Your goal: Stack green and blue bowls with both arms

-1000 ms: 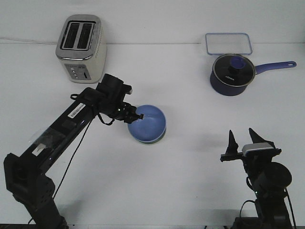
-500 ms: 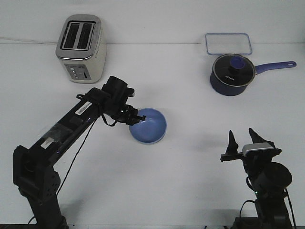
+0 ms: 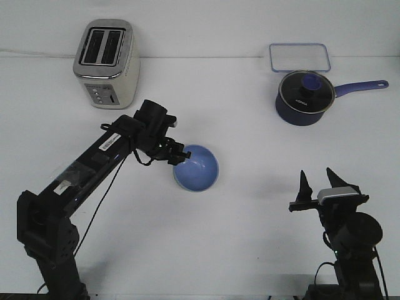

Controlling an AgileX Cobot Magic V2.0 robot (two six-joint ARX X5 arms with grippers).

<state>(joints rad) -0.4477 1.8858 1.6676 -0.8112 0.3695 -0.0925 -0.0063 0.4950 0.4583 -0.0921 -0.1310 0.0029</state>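
The blue bowl (image 3: 197, 168) sits level in the green bowl on the white table, left of centre. Hardly any of the green bowl shows in this view. My left gripper (image 3: 180, 156) reaches down from the left to the blue bowl's left rim, its fingers slightly apart on either side of the rim, open. My right gripper (image 3: 319, 182) points upward at the lower right, well away from the bowl. It is open and holds nothing.
A silver toaster (image 3: 106, 62) stands at the back left. A dark blue saucepan (image 3: 304, 98) with a glass lid is at the back right, its handle pointing right. Behind it lies a clear rectangular container (image 3: 299, 57).
The left arm lowered the blue bowl, which was tilted with a green rim showing beneath. The bowl has now settled flat and slid slightly right off the fingers. The right arm has not moved.
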